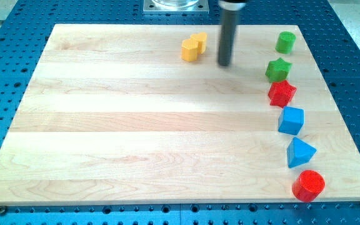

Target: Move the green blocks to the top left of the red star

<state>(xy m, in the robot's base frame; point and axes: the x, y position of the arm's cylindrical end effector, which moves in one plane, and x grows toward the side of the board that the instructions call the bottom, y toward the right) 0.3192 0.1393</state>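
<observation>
Bench (136,125): pale wooden board on a blue perforated base (17,19).

No claw on this arm, so no wide, narrow or holding state to log; it ends in a dark rod. My tip (224,64) sits near the view's top, right of centre, touching no block.

8 blocks visible:
- 2 yellow blocks, a hexagon and a heart, close together, just to the view's left of my tip, a small gap between them and it.
- Green cylinder (285,42), near the view's top right, well to the right of my tip.
- Green star (278,69), below the cylinder and apart from it, roughly level with my tip.
- Red star (282,93), directly below the green star; the 2 look to be touching or nearly so, cannot tell which.
- Blue cube (291,120), below the red star.
- Blue triangular block (300,152), below the cube.
- Red cylinder (308,185), near the view's bottom right corner.

The 6 right-hand blocks form a loose column down the board's right side. Both green blocks lie above the red star, not to its upper left.
</observation>
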